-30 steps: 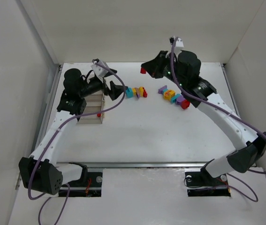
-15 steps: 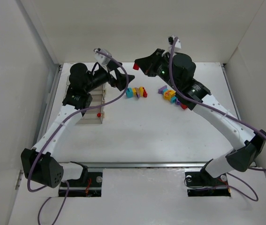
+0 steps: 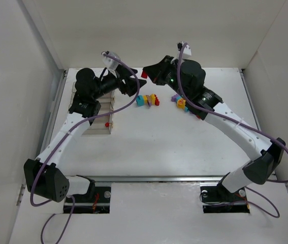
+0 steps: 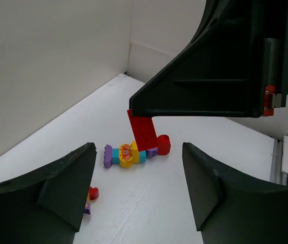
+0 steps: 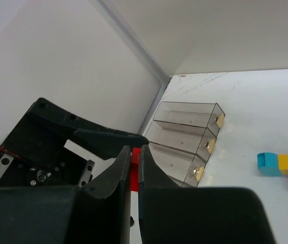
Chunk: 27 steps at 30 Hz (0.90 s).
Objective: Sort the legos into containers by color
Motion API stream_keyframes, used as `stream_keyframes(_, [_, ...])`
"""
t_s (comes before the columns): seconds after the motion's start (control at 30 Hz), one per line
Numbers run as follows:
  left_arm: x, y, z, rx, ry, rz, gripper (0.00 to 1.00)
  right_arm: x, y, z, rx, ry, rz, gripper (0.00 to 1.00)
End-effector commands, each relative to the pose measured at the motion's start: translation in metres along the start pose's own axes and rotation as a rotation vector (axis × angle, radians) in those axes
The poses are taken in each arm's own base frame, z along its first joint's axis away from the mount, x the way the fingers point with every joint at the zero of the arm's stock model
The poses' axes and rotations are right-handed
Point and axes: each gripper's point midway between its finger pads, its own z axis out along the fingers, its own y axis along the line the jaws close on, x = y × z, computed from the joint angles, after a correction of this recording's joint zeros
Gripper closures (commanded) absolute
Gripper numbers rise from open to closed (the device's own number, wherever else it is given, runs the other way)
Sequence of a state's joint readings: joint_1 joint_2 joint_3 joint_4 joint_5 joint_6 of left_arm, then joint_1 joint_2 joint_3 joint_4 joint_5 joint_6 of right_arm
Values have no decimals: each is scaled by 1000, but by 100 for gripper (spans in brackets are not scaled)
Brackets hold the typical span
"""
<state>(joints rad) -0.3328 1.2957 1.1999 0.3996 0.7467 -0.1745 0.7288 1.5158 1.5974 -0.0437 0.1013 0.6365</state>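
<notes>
While the left hand (image 4: 137, 152) hangs wide open, the right hand (image 5: 134, 151) pinches a small red plastic brick (image 4: 142, 131) just before it.

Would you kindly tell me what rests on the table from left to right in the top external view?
The containers → the centre cluster of legos → the right cluster of legos, partly hidden.
</notes>
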Motion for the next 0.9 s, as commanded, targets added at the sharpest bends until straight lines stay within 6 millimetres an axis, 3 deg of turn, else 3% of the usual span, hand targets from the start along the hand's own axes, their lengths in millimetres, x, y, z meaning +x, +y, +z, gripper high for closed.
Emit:
stream_keyframes(0.0, [-34, -21, 0, 82, -79, 70, 36, -3, 9, 2, -31, -28, 5, 100])
stream_keyframes(0.1, [-34, -19, -2, 68, -82, 77, 48, 2, 9, 4, -42, -9, 4, 100])
stream_keyframes(0.27, [-34, -18, -1, 59, -85, 77, 49, 4, 11, 6, -49, -3, 4, 100])
stream_keyframes(0.37, [-30, -17, -2, 57, -78, 71, 43, 6, 13, 8, -63, 8, 3, 100])
stream_keyframes(0.43, [-26, -14, -2, 47, -73, 63, 43, 6, 14, 11, -63, 8, 12, 100])
stream_keyframes(0.53, [-22, -12, -2, 35, -69, 57, 51, 9, 18, 10, -71, 14, 13, 100])
stream_keyframes(0.87, [-2, -11, -5, 32, -15, 33, 47, -3, 19, 7, -57, -22, 6, 100])
